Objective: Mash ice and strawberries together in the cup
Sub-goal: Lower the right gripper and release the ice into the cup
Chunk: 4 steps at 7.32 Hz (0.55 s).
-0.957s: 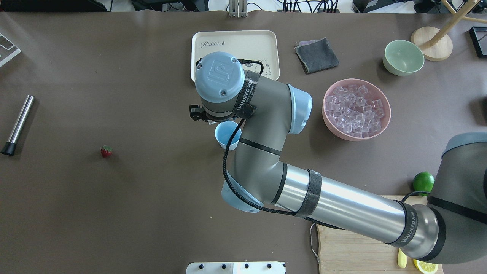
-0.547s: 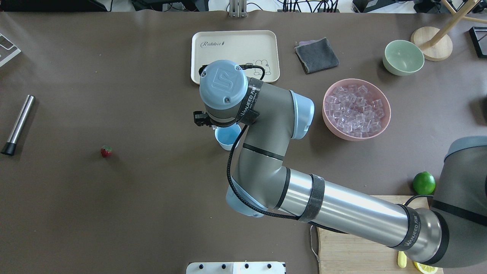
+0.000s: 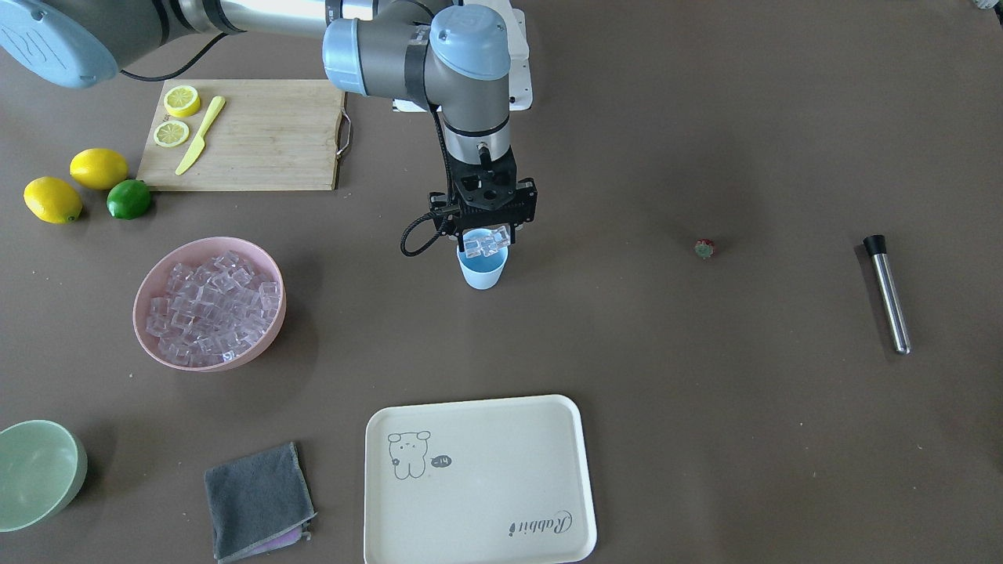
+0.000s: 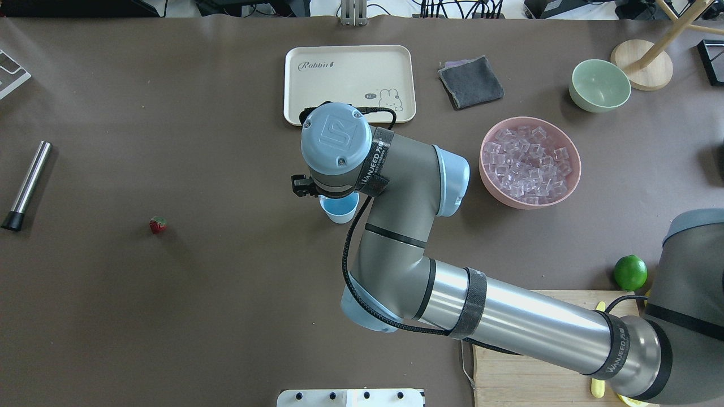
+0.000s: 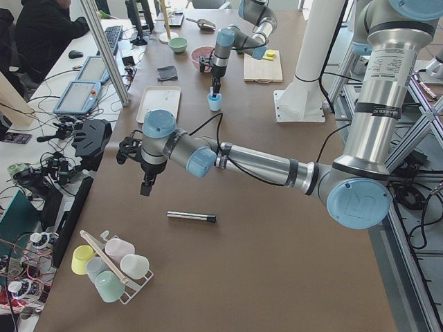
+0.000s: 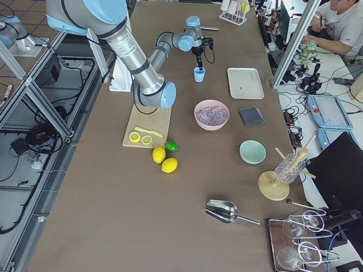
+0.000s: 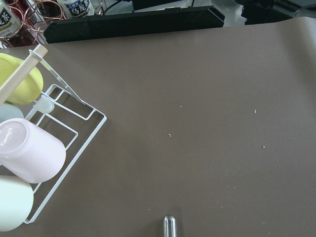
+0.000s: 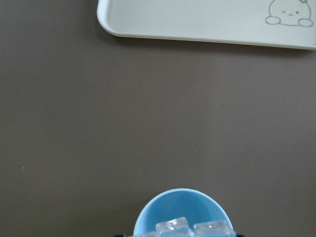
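The light-blue cup (image 3: 482,272) stands mid-table; it also shows in the overhead view (image 4: 339,210) and the right wrist view (image 8: 181,210). My right gripper (image 3: 486,235) hangs straight over its mouth, shut on a few clear ice cubes (image 3: 486,246), which show at the cup's rim in the right wrist view (image 8: 192,228). More ice (image 3: 211,305) fills the pink bowl (image 3: 270,337). The small red strawberry (image 4: 158,225) lies alone on the table, far from the cup. My left gripper (image 5: 146,185) shows only in the exterior left view; I cannot tell whether it is open.
A steel muddler (image 4: 26,185) lies near the left arm. A cream tray (image 4: 345,85), a grey cloth (image 4: 471,82) and a pale green bowl (image 4: 599,85) sit at the far side. A cutting board (image 3: 258,133) with lemon slices, two lemons and a lime (image 3: 128,199) is near the robot.
My right wrist has moved back toward the robot and now covers more of the cup, with the ice over its mouth. The strawberry and muddler have not moved.
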{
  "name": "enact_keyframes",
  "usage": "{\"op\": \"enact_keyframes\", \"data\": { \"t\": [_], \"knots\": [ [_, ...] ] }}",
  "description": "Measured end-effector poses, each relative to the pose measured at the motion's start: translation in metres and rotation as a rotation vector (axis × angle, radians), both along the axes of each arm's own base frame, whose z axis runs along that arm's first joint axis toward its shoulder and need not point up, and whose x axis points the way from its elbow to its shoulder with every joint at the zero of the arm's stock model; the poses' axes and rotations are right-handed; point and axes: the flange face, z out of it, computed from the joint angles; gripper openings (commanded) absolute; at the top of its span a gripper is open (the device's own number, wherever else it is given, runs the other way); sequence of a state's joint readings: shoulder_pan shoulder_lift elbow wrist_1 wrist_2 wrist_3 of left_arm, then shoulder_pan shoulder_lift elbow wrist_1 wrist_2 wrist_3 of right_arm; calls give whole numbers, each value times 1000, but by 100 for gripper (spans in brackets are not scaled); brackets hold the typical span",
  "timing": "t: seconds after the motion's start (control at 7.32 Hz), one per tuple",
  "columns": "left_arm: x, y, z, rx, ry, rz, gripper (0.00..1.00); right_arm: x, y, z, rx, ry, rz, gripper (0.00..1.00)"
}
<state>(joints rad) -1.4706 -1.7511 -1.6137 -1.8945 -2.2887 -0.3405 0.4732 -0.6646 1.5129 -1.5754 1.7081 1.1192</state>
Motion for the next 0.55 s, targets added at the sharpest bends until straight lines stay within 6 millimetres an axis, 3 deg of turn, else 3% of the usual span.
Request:
{"op": "enact_keyframes", "data": {
  "t": [0.55],
  "knots": [
    [1,-2,0,-1,0,1,97,-4,4,4,7,9,-5,0]
  ]
}}
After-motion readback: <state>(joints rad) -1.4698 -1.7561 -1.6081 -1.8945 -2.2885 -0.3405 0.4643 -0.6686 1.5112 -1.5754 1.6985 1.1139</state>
